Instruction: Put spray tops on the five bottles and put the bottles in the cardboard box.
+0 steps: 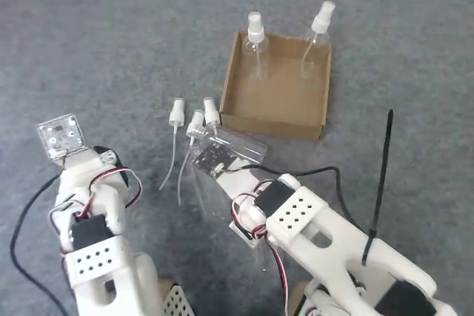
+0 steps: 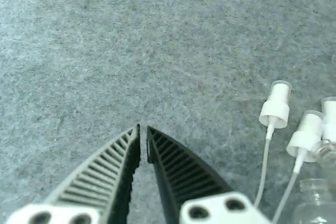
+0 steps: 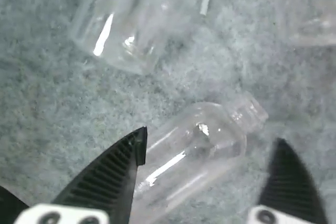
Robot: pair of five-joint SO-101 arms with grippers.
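Observation:
The cardboard box (image 1: 275,120) lies at the back of the grey carpet. Two clear bottles with white spray tops (image 1: 256,44) (image 1: 318,35) stand inside it. Just left of the box lie loose spray tops with long tubes (image 1: 176,115) (image 1: 195,123) (image 2: 274,109) (image 2: 304,135). A third top (image 1: 211,111) is at the neck of a lying clear bottle (image 1: 241,146). My right gripper (image 3: 210,137) is open, its fingers on either side of an uncapped clear bottle (image 3: 199,153) lying on the carpet. My left gripper (image 2: 143,127) is shut and holds nothing, over bare carpet left of the tops.
Two more clear bottles (image 3: 123,22) (image 3: 310,9) lie just beyond the one between my right fingers. A black cable tie (image 1: 382,175) sticks up from the right arm. Open carpet stretches to the left and far right.

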